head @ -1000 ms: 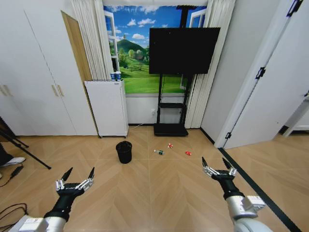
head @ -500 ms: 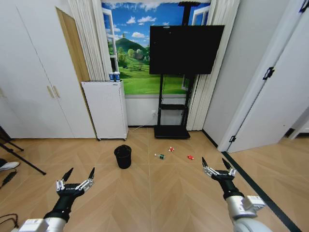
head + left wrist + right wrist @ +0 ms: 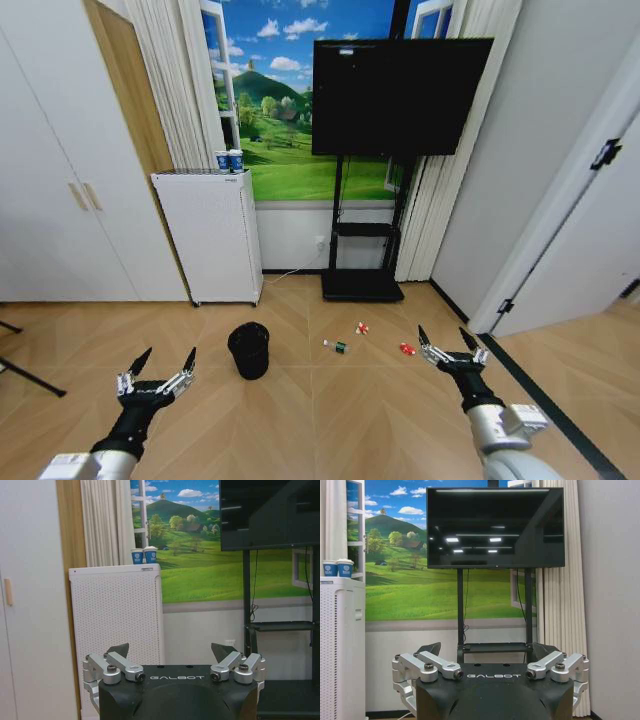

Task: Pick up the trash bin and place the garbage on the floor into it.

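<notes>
Left claw (image 3: 157, 377) is held high over the floor (image 3: 320, 430) with its two fingers spread wide and nothing between them; in the left wrist view the same claw (image 3: 173, 655) faces the white perforated box (image 3: 116, 630), on whose top two blue paper cups (image 3: 143, 556) are set. Compared with a second ago, the whole scene is seen larger and lower in the head view while both arms are posed exactly as before, so the base is judged to have been driven forward and the task's things brought nearer.

Ahead and to the right of the left claw, well apart from it, the trash bin (image 3: 249, 350) is stood upright on the floor; whether anything lies inside cannot be told. Between the two claws, farther ahead, the garbage is scattered: the bottle (image 3: 335, 346), the red-and-white wrapper (image 3: 361, 327) and, just ahead and left of the right claw, the red scrap (image 3: 407, 349). None has been put in the bin.

Right claw (image 3: 454, 351) is likewise held open and empty, pointed at the television stand (image 3: 495, 645).
</notes>
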### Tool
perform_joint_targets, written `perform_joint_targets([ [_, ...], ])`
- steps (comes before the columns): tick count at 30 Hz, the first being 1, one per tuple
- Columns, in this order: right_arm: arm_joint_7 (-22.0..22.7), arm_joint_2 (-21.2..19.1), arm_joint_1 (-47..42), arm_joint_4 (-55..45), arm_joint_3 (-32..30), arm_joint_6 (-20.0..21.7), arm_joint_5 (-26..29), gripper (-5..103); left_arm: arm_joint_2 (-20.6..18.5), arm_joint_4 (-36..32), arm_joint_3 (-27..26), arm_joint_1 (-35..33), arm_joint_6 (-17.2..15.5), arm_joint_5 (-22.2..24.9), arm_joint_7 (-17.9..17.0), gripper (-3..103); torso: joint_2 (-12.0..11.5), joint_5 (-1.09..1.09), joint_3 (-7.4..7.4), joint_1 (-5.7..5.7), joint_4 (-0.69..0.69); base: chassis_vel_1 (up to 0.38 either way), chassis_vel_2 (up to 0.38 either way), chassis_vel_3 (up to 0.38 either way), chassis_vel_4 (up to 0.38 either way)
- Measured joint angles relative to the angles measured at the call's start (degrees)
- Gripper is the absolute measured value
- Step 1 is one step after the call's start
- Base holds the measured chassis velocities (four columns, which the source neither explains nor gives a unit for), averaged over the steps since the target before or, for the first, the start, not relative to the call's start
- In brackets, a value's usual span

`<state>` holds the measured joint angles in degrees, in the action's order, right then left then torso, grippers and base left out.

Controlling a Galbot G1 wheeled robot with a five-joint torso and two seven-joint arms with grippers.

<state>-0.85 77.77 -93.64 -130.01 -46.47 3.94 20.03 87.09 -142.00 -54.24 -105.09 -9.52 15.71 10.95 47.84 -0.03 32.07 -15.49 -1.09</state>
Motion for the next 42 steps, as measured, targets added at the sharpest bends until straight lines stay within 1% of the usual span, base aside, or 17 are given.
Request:
perform_joint_targets([
  [1,0.0,0.0,0.0,0.0,0.0,0.0,0.0,100,0.0,0.0,0.0,0.0,0.0,0.0,0.0,93,0.0,0.10,0.01,-0.02,0.04,-0.362,0.381,0.329,-0.359],
  [2,0.0,0.0,0.0,0.0,0.0,0.0,0.0,100,0.0,0.1,0.0,0.1,0.0,0.0,0.0,93,0.0,-0.01,0.01,-0.02,0.01,-0.326,0.343,0.354,-0.361],
  [4,0.0,0.0,0.0,0.0,0.0,0.0,0.0,100,0.0,0.1,-0.1,0.1,0.0,0.0,0.0,93,0.0,-0.04,-0.01,0.00,0.02,-0.350,0.343,0.354,-0.360],
  [6,0.0,0.0,0.0,0.0,0.0,0.0,0.0,100,0.0,0.1,-0.1,0.1,0.0,0.0,0.0,93,0.0,0.10,0.01,0.00,0.03,-0.349,0.364,0.345,-0.368],
  [9,0.0,0.0,0.0,0.1,0.0,0.0,-0.1,100,0.0,0.1,-0.1,0.1,0.0,0.1,0.1,93,0.0,-0.04,-0.01,0.00,0.01,-0.358,0.348,0.343,-0.323],
  [11,0.0,0.0,0.0,0.1,0.0,0.0,-0.2,100,0.0,0.1,-0.1,0.1,0.0,0.1,0.1,93,0.0,-0.02,0.00,0.03,0.01,-0.366,0.320,0.372,-0.355],
  [12,0.0,0.0,0.0,0.1,0.0,-0.1,-0.2,100,0.0,0.1,-0.1,0.1,0.1,0.1,0.1,93,0.0,0.11,0.01,0.00,0.03,-0.318,0.329,0.345,-0.341],
  [14,0.0,0.0,0.0,0.2,0.0,-0.3,-0.2,100,0.0,0.1,-0.1,0.1,0.1,0.1,0.1,93,0.0,0.07,0.02,-0.01,0.03,-0.318,0.329,0.348,-0.341],
  [15,-0.1,0.0,0.0,0.2,0.1,-0.8,-0.2,100,0.0,0.2,-0.2,0.1,0.1,0.1,0.1,93,0.0,-0.05,-0.01,0.00,0.01,-0.372,0.356,0.379,-0.331],
  [16,-0.3,0.0,0.1,0.3,0.1,-1.3,-0.2,100,0.1,0.2,-0.2,0.1,0.1,0.1,0.1,93,0.0,0.10,0.00,0.02,0.03,-0.347,0.373,0.314,-0.348],
  [18,-0.3,0.0,0.1,0.4,0.1,-1.5,-0.3,100,0.1,0.2,-0.2,0.1,0.1,0.1,0.1,91,0.0,0.08,0.02,-0.03,0.03,-0.347,0.348,0.314,-0.348],
  [19,-0.3,0.0,0.1,0.5,0.1,-1.7,-0.3,100,0.1,0.2,-0.2,0.1,0.1,0.1,0.1,93,0.0,-0.02,0.02,-0.02,0.03,-0.297,0.272,0.349,-0.284],
  [22,-0.3,0.0,0.2,0.6,0.1,-2.0,-0.2,100,0.1,0.2,-0.3,0.1,0.1,0.2,0.1,96,0.0,0.04,0.03,-0.06,0.02,-0.253,0.265,0.301,-0.280],
  [23,-0.3,-0.1,0.3,0.7,0.1,-2.1,-0.2,100,0.1,0.2,-0.5,0.1,0.1,0.3,0.0,91,0.0,0.07,0.03,-0.06,0.05,-0.159,0.159,0.088,-0.075],
  [26,-0.3,-0.1,0.3,0.7,0.2,-2.1,-0.2,100,0.1,0.3,-0.8,0.1,0.1,0.5,-0.1,92,0.0,-0.01,0.02,-0.04,0.01,-0.104,0.125,0.060,-0.038],
  [35,-0.1,-0.1,0.5,1.0,0.0,-3.7,0.2,100,0.2,0.3,-0.9,0.0,0.1,0.6,-0.2,93,0.0,0.04,-0.02,0.06,0.03,0.023,-0.011,-0.049,0.028],
  [42,-1.6,0.0,0.2,0.6,-0.1,-2.9,0.7,100,0.4,0.2,-0.8,-0.1,0.1,0.5,-0.2,94,0.0,0.03,0.00,0.01,0.02,0.006,-0.007,-0.006,0.008],
])
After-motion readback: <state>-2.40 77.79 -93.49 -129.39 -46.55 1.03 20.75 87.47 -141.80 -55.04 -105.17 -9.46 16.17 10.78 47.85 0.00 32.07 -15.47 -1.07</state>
